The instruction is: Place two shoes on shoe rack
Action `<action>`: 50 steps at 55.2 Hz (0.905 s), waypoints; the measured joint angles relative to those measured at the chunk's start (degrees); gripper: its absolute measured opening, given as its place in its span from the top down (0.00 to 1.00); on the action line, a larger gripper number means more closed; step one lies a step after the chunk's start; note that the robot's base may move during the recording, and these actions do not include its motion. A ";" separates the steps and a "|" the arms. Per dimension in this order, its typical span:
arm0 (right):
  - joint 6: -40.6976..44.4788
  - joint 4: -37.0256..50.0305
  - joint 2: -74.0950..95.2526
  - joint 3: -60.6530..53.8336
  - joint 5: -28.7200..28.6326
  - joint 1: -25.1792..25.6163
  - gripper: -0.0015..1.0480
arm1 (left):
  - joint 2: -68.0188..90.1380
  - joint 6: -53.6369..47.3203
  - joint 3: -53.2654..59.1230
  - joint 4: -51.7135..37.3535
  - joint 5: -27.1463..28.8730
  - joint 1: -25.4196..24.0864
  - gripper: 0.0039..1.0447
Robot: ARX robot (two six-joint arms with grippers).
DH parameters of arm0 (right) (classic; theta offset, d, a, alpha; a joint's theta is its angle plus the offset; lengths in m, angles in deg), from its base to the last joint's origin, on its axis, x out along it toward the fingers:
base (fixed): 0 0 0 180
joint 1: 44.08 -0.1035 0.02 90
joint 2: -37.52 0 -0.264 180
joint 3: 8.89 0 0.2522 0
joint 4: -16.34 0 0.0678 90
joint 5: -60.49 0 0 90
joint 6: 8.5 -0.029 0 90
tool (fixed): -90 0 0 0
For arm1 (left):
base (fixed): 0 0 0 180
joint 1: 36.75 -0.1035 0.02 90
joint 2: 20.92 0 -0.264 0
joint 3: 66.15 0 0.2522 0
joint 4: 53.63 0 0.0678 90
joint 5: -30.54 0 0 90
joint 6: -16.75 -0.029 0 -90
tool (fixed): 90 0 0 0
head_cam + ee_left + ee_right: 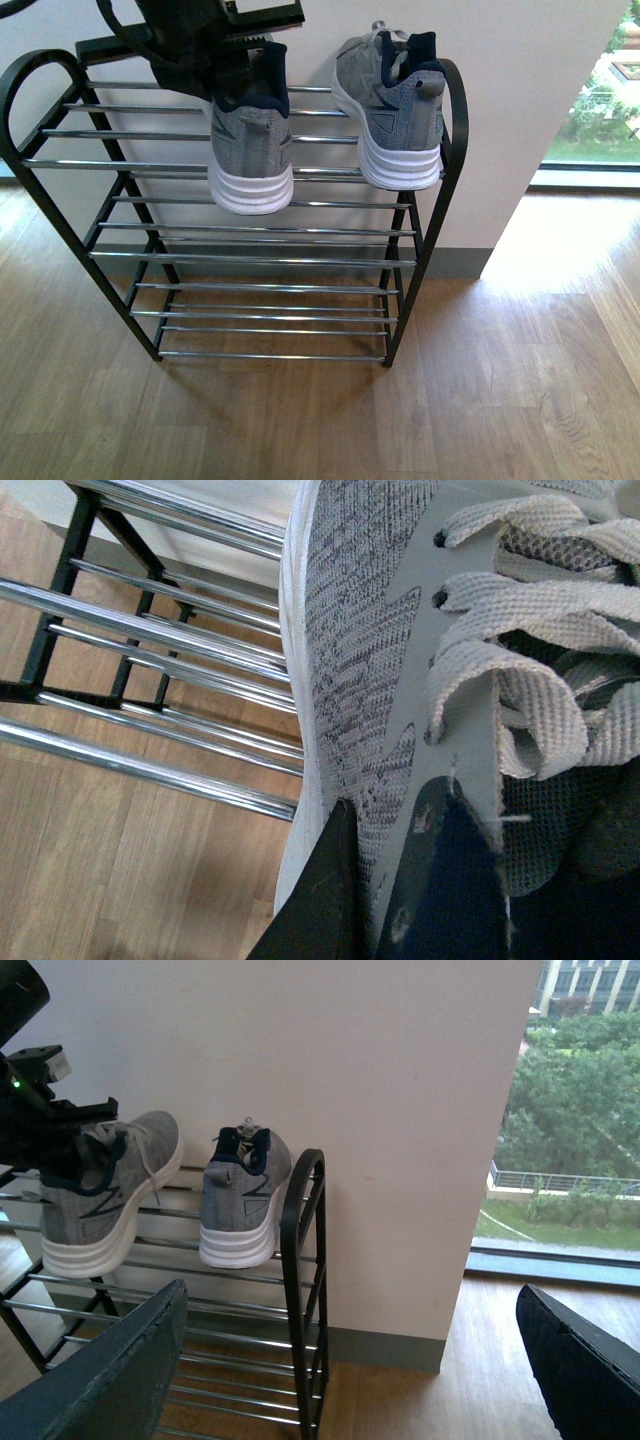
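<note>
L gripper (388, 825) is clamped on the left shoe (250, 140) at its side wall by the laces, w/ one finger (325, 895) outside the knit and the other inside the opening. The shoe sits at the top tier of the shoe rack (260, 258), toe to the wall (520, 100), heel hanging past the front bar. Whether the sole bears on the bars can't be told. The right shoe (395, 110) lies just beside it on the same tier, against the rack's arched side frame, untouched. R gripper (350, 1295) is spread wide, holding nothing, well back from the rack above the wood floor (480, 400).
</note>
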 joint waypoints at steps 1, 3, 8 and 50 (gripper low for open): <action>0.00 0.00 0.00 0.00 0.00 0.00 0.09 | 0.17 0.00 -0.28 0.11 -0.02 0.02 0.99; 0.00 0.00 0.00 0.00 0.00 0.00 0.09 | 1.16 -0.02 -1.49 0.55 -0.28 0.11 0.99; 0.00 0.00 0.00 0.00 0.00 0.00 0.09 | 3.28 -0.37 -4.94 2.03 -0.94 0.22 0.99; 0.00 0.00 0.00 0.00 0.00 0.00 0.09 | 18.56 5.01 -33.90 16.48 0.04 3.30 0.99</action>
